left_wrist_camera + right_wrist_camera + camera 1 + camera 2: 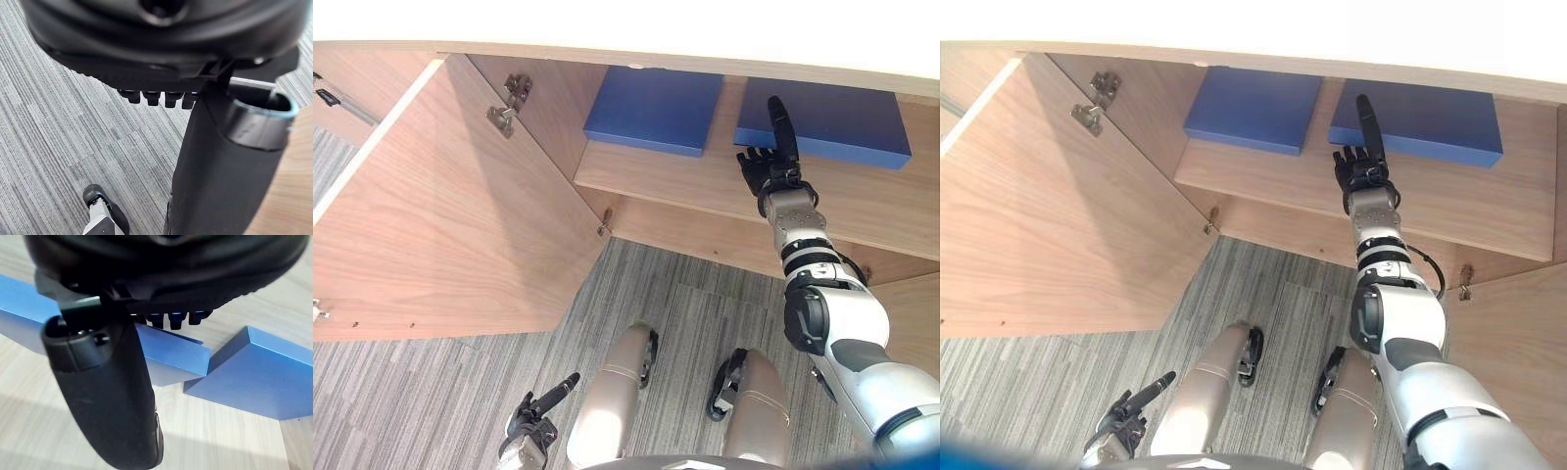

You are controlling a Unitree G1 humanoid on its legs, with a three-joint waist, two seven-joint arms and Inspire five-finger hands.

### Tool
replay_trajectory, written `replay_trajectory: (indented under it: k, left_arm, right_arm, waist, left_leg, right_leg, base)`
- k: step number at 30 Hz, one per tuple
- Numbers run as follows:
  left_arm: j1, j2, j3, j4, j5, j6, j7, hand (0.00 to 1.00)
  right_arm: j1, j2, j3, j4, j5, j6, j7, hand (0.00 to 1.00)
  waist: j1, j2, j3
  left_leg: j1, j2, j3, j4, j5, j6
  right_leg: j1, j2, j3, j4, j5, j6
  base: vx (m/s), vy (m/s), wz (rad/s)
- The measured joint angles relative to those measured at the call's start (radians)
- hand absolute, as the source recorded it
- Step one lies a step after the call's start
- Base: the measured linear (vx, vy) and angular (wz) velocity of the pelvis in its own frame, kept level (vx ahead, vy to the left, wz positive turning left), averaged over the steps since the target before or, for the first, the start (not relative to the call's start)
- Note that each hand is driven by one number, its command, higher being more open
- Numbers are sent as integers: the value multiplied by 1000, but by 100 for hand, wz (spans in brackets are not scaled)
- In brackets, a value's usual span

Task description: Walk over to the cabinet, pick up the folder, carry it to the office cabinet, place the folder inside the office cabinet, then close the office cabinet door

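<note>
Two blue folders lie flat on the cabinet's wooden shelf (pixel 685 181), one at the left (pixel 654 110) and one at the right (pixel 847 122). My right hand (pixel 766 168) is stretched into the cabinet at the right folder's near left corner. Its fingers (pixel 171 320) are open and its thumb (pixel 780 122) sticks out straight over that folder's left edge. In the right wrist view a folder (pixel 171 355) lies just past the open fingers, with nothing clasped. My left hand (pixel 530 423) hangs low over the carpet, fingers (pixel 156 97) open, empty.
The cabinet's left door (pixel 440 225) stands wide open at my left, hinges (pixel 509 103) showing on the side wall. A second door (pixel 1518 362) stands open at the lower right. Grey striped carpet (pixel 685 313) covers the floor in front of the cabinet.
</note>
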Motion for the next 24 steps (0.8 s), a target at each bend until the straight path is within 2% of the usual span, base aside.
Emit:
replay_trajectory:
  k: [2, 5, 8, 10, 14, 15, 17, 20, 24]
  left_arm:
    - [1, 1, 0, 0, 0, 0, 1, 100]
    - [5, 7, -11, 0, 0, 0, 0, 100]
    - [5, 40, -57, -2, 1, 0, -20, 100]
    - [5, 60, -74, -5, 3, 0, -32, 100]
    - [6, 91, -139, -9, 30, -3, -67, 100]
    - [8, 93, -152, -9, 37, -4, -70, 100]
    - [17, 98, -201, -7, 58, -9, -92, 100]
    - [17, 99, -247, -7, 57, -16, -112, 100]
    - [17, 110, -278, -7, 45, -23, -123, 100]
  right_arm:
    - [6, 0, 1, 2, -65, 13, 0, 100]
    - [25, -9, 47, 15, -283, 77, 35, 100]
    - [36, -40, 166, 49, -660, 149, 145, 100]
    - [45, -73, 234, 51, -839, 167, 239, 100]
    - [110, -127, 375, -10, -1122, 138, 404, 100]
    - [119, -130, 398, -21, -1160, 130, 421, 100]
    - [152, -127, 467, -61, -1342, 72, 507, 100]
    - [172, -113, 565, -62, -1450, 36, 559, 100]
    - [187, -106, 633, -77, -1581, -2, 558, 100]
  waist:
    - [1, 1, 5]
    - [0, 1, 6]
    - [-6, 0, 6]
    - [-8, 0, 6]
    - [-14, -3, 7]
    - [-14, -4, 6]
    - [-20, -14, 3]
    - [-17, -33, -6]
    - [-15, -54, -13]
  left_leg:
    - [13, 5, 1, -12, 0, 0]
    - [40, 14, 6, -38, 0, 1]
    - [57, 24, 20, -58, 2, 3]
    - [71, 35, 30, -71, 3, 5]
    - [113, 43, 44, -117, 9, 15]
    - [119, 46, 46, -124, 10, 15]
    - [147, 56, 57, -160, 17, 16]
    - [191, 63, 75, -209, 27, 16]
    - [215, 63, 94, -255, 40, 22]
  right_leg:
    - [14, 5, -2, -17, 4, 0]
    - [38, 16, 0, -49, 14, 0]
    - [48, 23, 5, -71, 21, -1]
    - [60, 31, 8, -88, 26, -2]
    - [94, 38, 9, -132, 41, -2]
    - [98, 42, 10, -141, 46, -2]
    - [120, 55, 17, -184, 65, 0]
    - [153, 64, 23, -234, 85, 3]
    - [165, 66, 31, -279, 109, 4]
  base:
    - [38, -11, -5]
    - [63, -8, -11]
    - [59, 0, -10]
    - [49, 2, -12]
    - [44, 8, -9]
    - [48, 22, -22]
    - [50, 30, -22]
    - [45, 34, -17]
    - [32, 35, -12]
